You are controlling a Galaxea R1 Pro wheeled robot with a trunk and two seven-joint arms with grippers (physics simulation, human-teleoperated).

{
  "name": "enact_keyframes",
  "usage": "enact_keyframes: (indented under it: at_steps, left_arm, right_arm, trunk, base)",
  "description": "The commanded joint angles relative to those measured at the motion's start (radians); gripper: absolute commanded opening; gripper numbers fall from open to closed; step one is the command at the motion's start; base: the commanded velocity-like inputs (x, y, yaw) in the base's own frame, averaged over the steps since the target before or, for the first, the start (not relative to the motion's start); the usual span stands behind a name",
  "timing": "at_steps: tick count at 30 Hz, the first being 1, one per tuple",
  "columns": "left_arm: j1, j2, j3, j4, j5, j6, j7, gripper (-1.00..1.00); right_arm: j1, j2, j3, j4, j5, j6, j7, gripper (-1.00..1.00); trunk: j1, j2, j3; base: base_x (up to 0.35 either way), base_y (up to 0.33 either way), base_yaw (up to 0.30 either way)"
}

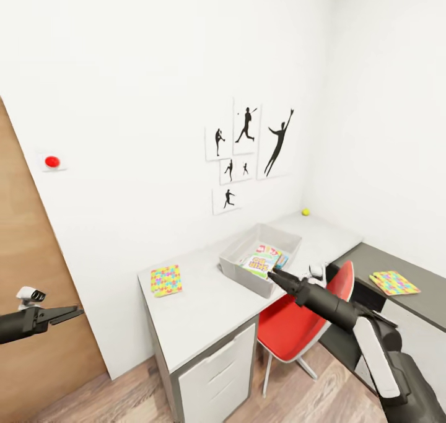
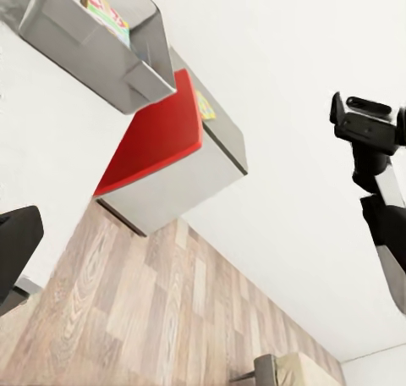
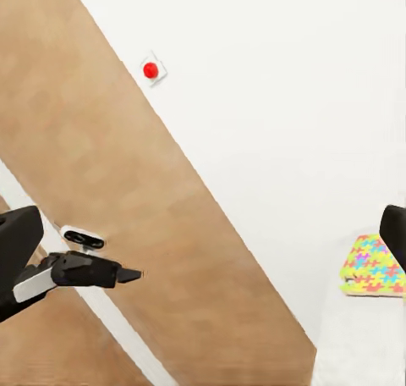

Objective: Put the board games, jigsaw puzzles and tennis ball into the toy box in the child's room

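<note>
Toy box (image 1: 238, 263) sat just beyond the right pincer (image 1: 272, 277) — board games (image 1: 262, 261) inside, one jigsaw puzzle (image 1: 166, 280) to its left on the table (image 1: 210, 305). Both pincers, left (image 1: 77, 312) included, looked open and empty.

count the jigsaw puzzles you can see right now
2. One jigsaw puzzle lies near the left end of the pale table; the other jigsaw puzzle lies on the dark desk section at right. Neither is in the toy box.
</note>
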Motion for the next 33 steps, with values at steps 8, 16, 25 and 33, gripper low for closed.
enact_keyframes:
  at_steps: [8, 16, 25, 33]
  left_arm:
    - [-0.001, -0.002, -0.007, 0.001, 0.004, 0.011, -0.003, 1.0]
    - [-0.001, -0.004, -0.007, 0.001, 0.003, 0.011, -0.003, 1.0]
    - [-0.001, -0.007, -0.007, 0.002, 0.004, 0.011, -0.003, 1.0]
    - [-0.001, -0.017, -0.006, 0.002, 0.003, 0.011, -0.003, 1.0]
  right_arm:
    - [-0.125, 0.099, 0.176, 0.012, -0.013, 0.159, -0.477, 1.0]
    - [-0.222, 0.202, 0.236, 0.105, -0.011, 0.227, -0.766, 1.0]
    - [-0.219, 0.209, 0.244, 0.12, -0.012, 0.151, -0.787, 1.0]
    - [-0.185, 0.2, 0.245, 0.104, -0.009, 0.145, -0.784, 1.0]
  trunk:
    - [0.0, -0.001, 0.012]
    - [0.0, -0.001, 0.025]
    - [0.0, -0.001, 0.029]
    - [0.0, -0.001, 0.029]
  base:
    - [-0.091, 0.0, 0.132]
    - [-0.132, 0.092, 0.137]
    - [-0.026, 0.025, 0.059]
    - [-0.024, 0.001, 0.002]
